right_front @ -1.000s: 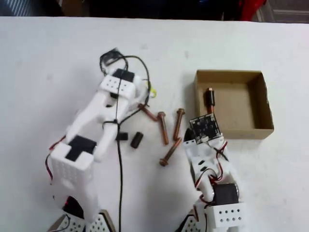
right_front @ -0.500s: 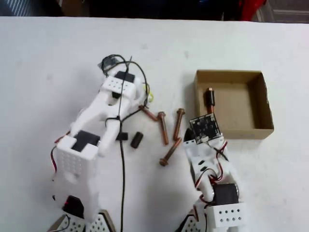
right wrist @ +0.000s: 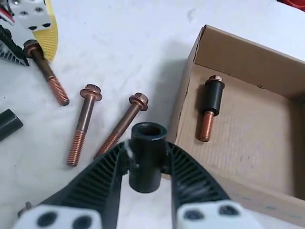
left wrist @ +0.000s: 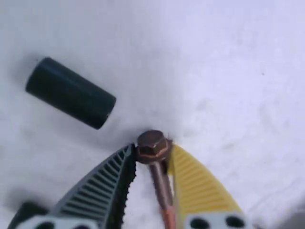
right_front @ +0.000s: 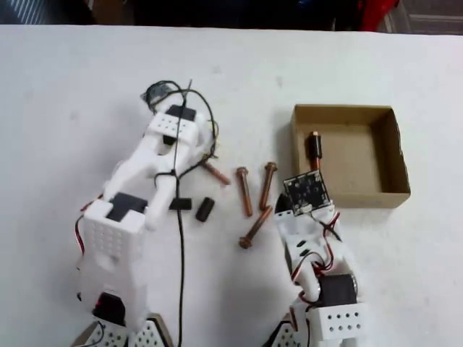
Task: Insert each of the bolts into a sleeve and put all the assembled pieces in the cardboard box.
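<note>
**High view: bolt in one hand, sleeve in the other, joint not yet made**

The white counter (right_front: 72, 87) carries the cardboard box (right_front: 362, 199) towards its right edge. One assembled piece (right_front: 315, 147) already lies in the box against the left wall.

The left hand (left wrist: 151, 157), near the counter's middle, is clenched on a bolt (left wrist: 152, 148) close to its head. Whether the shank rests on the counter or hangs just above it cannot be told. The right hand (right wrist: 145, 164), nearer the front edge and just beside the box's front left corner, grasps a sleeve (right wrist: 147, 157) upright with its bore open upward.

Three loose bolts (right_front: 244, 191) lie between the two hands. A spare sleeve (right_front: 205, 209) lies just beside the left arm.

The step in hand looks to be bringing the held bolt to the held sleeve, and the two are well apart. To do it well, the threaded end should probably be turned in line with the bore before any push. The sleeve should be held steady, and the loose bolts in between are best crossed from above.
</note>
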Robot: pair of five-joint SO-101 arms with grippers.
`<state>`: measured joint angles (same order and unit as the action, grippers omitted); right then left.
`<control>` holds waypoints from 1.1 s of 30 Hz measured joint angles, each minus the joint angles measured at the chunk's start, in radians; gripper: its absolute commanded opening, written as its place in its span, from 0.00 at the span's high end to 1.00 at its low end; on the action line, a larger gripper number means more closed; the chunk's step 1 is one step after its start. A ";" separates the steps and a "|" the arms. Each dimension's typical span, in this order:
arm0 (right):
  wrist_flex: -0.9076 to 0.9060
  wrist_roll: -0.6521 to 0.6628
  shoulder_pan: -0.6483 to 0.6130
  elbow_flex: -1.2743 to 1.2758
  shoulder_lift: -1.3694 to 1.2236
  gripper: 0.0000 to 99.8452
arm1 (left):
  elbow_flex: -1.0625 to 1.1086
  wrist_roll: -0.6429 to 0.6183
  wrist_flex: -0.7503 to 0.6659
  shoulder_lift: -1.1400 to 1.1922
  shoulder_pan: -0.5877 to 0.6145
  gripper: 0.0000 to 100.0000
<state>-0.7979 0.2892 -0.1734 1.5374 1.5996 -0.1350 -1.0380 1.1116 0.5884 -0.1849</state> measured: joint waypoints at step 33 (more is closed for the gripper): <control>0.000 0.000 0.000 0.002 0.000 0.98 | -0.002 0.684 0.072 0.000 0.009 0.95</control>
<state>-0.7979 0.2892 -0.1734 1.5390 1.5996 -0.1366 -0.3537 1.1838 0.5884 -0.1757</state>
